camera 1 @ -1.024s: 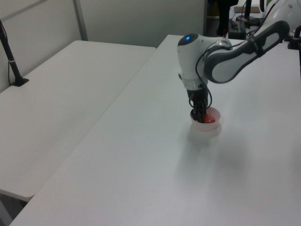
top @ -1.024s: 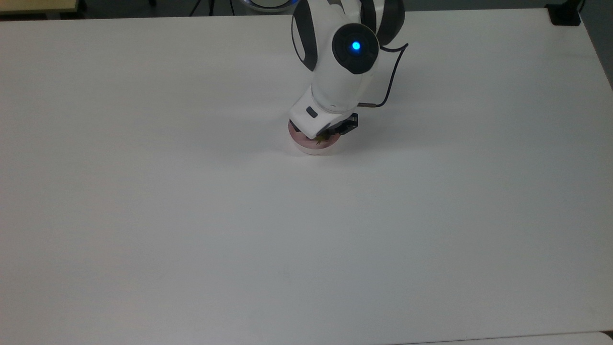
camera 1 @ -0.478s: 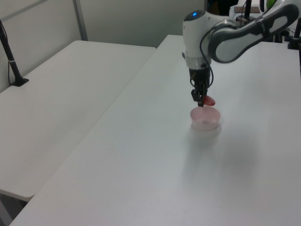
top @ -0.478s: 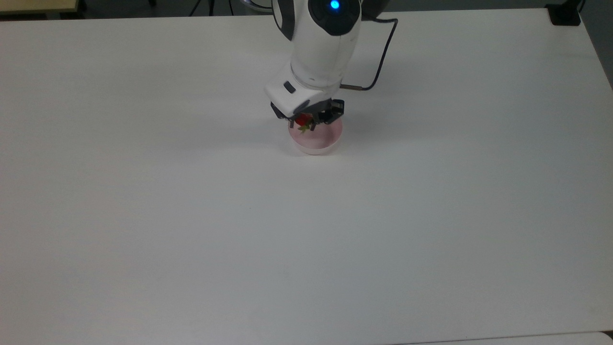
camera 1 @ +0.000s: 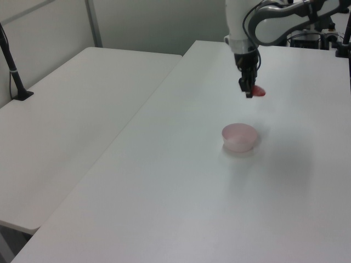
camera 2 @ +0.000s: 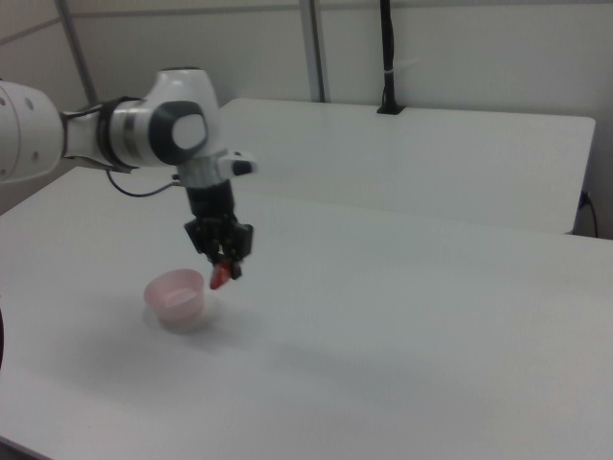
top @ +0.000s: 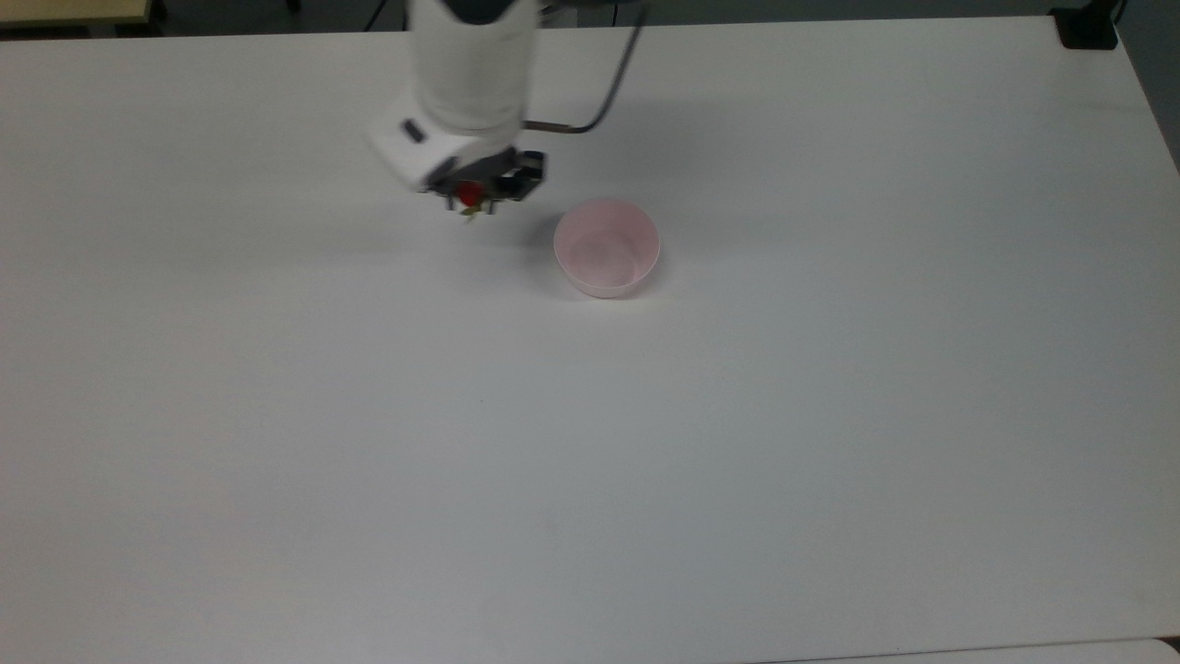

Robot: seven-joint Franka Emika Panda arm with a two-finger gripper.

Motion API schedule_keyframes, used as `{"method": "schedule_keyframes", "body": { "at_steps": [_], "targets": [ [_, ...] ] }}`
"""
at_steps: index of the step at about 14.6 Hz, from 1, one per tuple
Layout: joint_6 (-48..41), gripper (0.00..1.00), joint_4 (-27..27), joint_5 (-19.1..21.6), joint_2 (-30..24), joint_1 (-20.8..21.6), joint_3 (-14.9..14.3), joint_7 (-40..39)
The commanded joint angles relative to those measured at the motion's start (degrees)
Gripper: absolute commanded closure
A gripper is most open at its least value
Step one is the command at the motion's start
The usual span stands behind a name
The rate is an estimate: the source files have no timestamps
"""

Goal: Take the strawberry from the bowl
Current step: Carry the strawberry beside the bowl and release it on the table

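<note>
The pale pink bowl [top: 607, 247] stands on the white table with nothing in it; I also see the bowl [camera 1: 239, 136] in the left view and the bowl [camera 2: 176, 296] in the right view. My gripper [top: 472, 196] hangs well above the table, off to the top view's left of the bowl, shut on the small red strawberry [top: 470, 193]. In the left view the strawberry [camera 1: 258, 91] sticks out sideways from the gripper [camera 1: 249, 91], high over the bowl. The right view has the strawberry [camera 2: 221, 275] just right of the bowl, in the gripper [camera 2: 226, 269].
A second white table [camera 1: 71, 109] adjoins on the left view's left, with a black post [camera 1: 13, 71] clamped to it. A black clamp [top: 1088, 28] sits at the table's far right corner in the top view. A cable [top: 604, 92] loops off the arm.
The gripper has lifted the strawberry out of the bowl and carried it up and toward the top view's left. The bowl has stayed in place.
</note>
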Motion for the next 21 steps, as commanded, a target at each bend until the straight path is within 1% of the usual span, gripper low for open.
{"method": "schedule_keyframes", "body": {
  "at_steps": [1, 3, 4, 7, 10, 11, 13, 14, 15, 17, 19, 20, 21],
  "targets": [
    [2.56, 0.76, -4.54, -0.68, -1.15, -7.28, 0.31, -10.08],
    [7.57, 0.76, -7.26, -0.86, -0.71, -9.40, 0.23, -12.31],
    [9.94, 0.76, -8.23, -1.12, -0.18, -9.50, 0.22, -12.84],
    [13.91, 0.74, -8.59, -3.13, 4.12, -9.41, 0.22, -12.41],
    [17.43, 0.71, -8.59, -3.49, 6.94, -9.50, 0.14, -12.23],
    [17.43, 0.60, -8.50, -3.49, 7.20, -9.50, 0.14, -12.23],
    [16.74, 0.25, -8.15, -3.32, 6.42, -9.76, 0.05, -11.88],
    [16.56, 0.08, -7.98, -3.14, 5.72, -9.76, 0.05, -10.49],
    [15.86, 0.00, -7.89, -3.05, 4.84, -9.76, 0.05, -7.95],
    [14.37, 0.00, -7.80, -2.97, 2.30, -9.32, 0.14, -3.29],
    [10.78, 0.00, -5.79, -2.62, -0.69, -8.97, 0.49, 0.41],
    [6.32, 0.00, -2.82, -2.44, -2.71, -8.62, 0.49, 1.47],
    [2.79, 0.00, 0.60, 0.26, -4.47, -7.75, 0.31, 0.96]
  ]
}}
